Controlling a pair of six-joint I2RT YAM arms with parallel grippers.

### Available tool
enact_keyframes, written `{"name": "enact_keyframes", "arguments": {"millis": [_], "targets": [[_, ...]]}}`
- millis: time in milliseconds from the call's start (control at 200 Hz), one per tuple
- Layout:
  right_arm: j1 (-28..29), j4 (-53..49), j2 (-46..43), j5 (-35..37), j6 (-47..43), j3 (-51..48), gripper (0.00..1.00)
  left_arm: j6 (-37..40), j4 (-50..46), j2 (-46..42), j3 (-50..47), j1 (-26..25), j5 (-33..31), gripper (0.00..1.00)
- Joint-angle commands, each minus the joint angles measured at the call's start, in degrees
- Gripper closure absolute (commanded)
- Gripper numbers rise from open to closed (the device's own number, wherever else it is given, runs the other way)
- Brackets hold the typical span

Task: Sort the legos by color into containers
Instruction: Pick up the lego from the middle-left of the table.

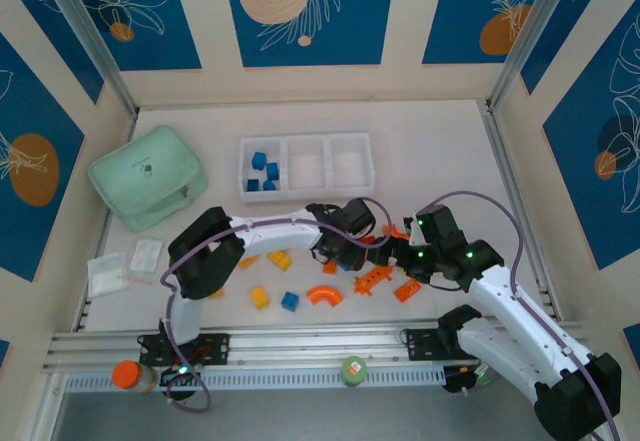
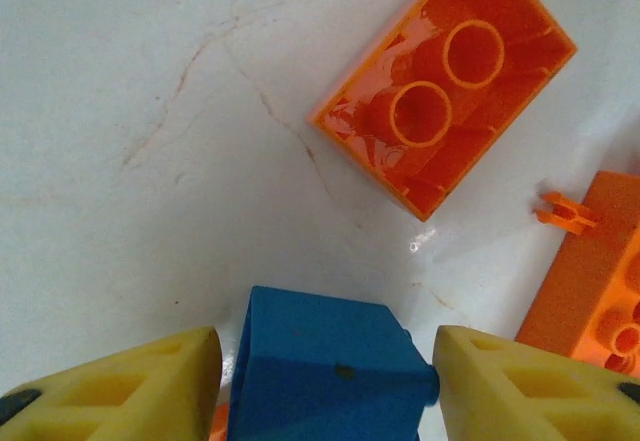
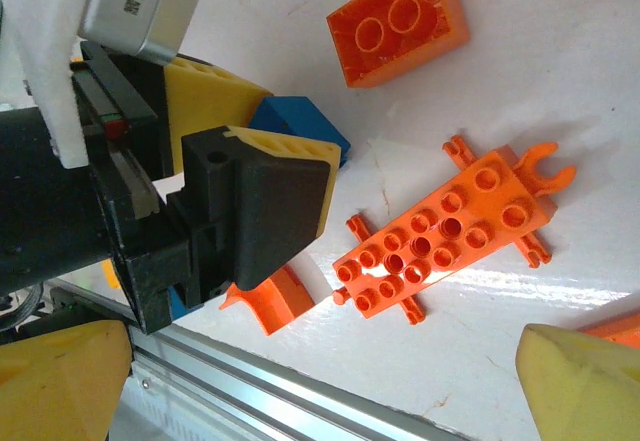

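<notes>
Left tool (image 2: 327,346): jaws part-open astride blue lego (image 2: 320,371), gap at one side. Likely light, rigid, slick; grip opposite flat faces. Right tool (image 3: 320,381): wide open.

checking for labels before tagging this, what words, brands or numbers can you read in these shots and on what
Nothing here can be read as actual words or numbers.
Dark mark on the mint-green case: too small to read.
Printed code label on the silver module, top left of the right wrist view: blurred, unreadable.
Mark on the green round cap at the near rail: too small to read.
</notes>
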Motion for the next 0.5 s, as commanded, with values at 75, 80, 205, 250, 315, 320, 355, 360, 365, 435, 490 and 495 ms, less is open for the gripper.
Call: {"name": "enact_keyframes", "arguments": {"millis": [75, 80, 205, 250, 315, 320, 355, 360, 365, 435, 490, 495], "targets": [[-0.46, -0.10, -1.15, -2.53, -0.59, -0.58, 0.01, 2.79, -3.68, 1.39, 2.20, -0.40, -2.22, 0.49], [-0.45, -0.05, -1.17, -2.59, -0.59, -0.57, 0.01, 2.85, -3.85, 1.44, 2.28, -0.39, -2.35, 0.50], [-0.54, 0.61, -1.38, -2.83, -0.75, -0.50, 0.01, 3.37, -4.82, 0.54, 2.90, -0.28, -3.07, 0.56], [-0.63, 0.63, -1.36, -2.91, -0.86, -0.24, 0.01, 3.13, -4.25, 0.02, 2.57, -0.24, -2.96, 0.58], [-0.63, 0.61, -1.44, -2.95, -1.01, -0.07, 0.01, 2.99, -3.92, -0.58, 2.37, -0.13, -2.56, 0.59], [-0.63, 0.61, -1.44, -2.98, -1.02, -0.05, 0.01, 2.99, -3.93, -0.60, 2.37, -0.12, -2.61, 0.59], [-0.64, 0.73, -1.37, -3.17, -1.28, 0.09, 0.01, 3.09, -3.98, -0.96, 2.37, -0.03, -2.57, 0.59], [-0.63, 0.71, -1.41, -3.17, -1.38, 0.12, 0.01, 3.08, -4.05, -1.01, 2.37, -0.03, -2.57, 0.59], [-0.63, 0.75, -1.38, -3.22, -1.42, 0.09, 0.01, 3.08, -4.08, -1.08, 2.32, -0.03, -2.56, 0.59], [-0.63, 0.63, -1.42, -3.81, -2.33, 0.55, 0.01, 2.87, -4.37, -2.46, 1.94, 0.39, -2.97, 0.60], [-0.71, 0.44, -1.40, -4.39, -2.76, 1.10, 0.01, 2.21, -4.38, -4.15, 1.43, 0.87, -3.09, 0.61], [-0.71, 0.48, -1.38, -4.40, -2.78, 1.11, 0.01, 2.16, -4.34, -4.31, 1.37, 0.90, -3.09, 0.62]]}}
